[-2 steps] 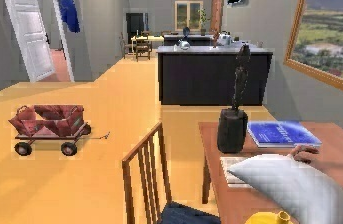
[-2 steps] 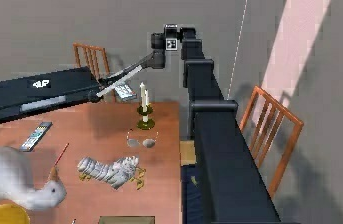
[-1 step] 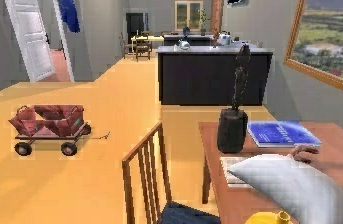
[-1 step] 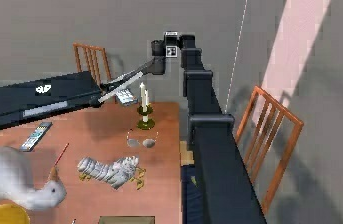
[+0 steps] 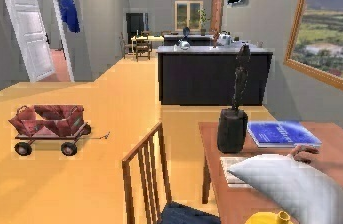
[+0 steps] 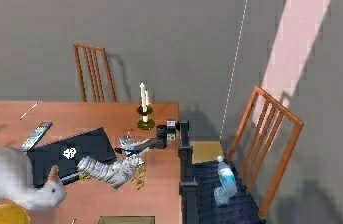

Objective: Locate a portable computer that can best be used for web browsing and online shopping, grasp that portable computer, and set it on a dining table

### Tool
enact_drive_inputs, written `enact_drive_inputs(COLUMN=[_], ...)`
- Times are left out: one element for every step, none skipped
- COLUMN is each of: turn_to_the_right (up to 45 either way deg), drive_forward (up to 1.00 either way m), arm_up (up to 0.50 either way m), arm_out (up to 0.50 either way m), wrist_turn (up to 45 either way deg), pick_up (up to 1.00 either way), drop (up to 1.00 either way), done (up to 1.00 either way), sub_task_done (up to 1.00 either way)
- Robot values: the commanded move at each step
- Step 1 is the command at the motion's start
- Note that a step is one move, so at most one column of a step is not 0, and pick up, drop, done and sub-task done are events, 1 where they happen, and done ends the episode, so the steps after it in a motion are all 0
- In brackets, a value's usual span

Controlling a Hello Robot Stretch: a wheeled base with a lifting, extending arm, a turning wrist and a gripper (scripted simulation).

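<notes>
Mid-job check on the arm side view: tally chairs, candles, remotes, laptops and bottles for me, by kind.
wooden chairs: 2
candles: 2
remote: 1
laptop: 1
bottle: 1
Total: 7

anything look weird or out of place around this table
A pale blue bottle stands on the blue seat of the chair beside the table, an odd spot for it. A white goose figure also lies on the tabletop.
</notes>
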Motion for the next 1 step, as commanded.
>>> enact_drive_inputs(turn_to_the_right=[0.0], drive_forward=[0.0], arm_up=[0.0], arm_out=[0.0], wrist_turn=[0.0], pick_up=[0.0], drop=[1.0], done=[0.0], sub_task_done=[0.0])
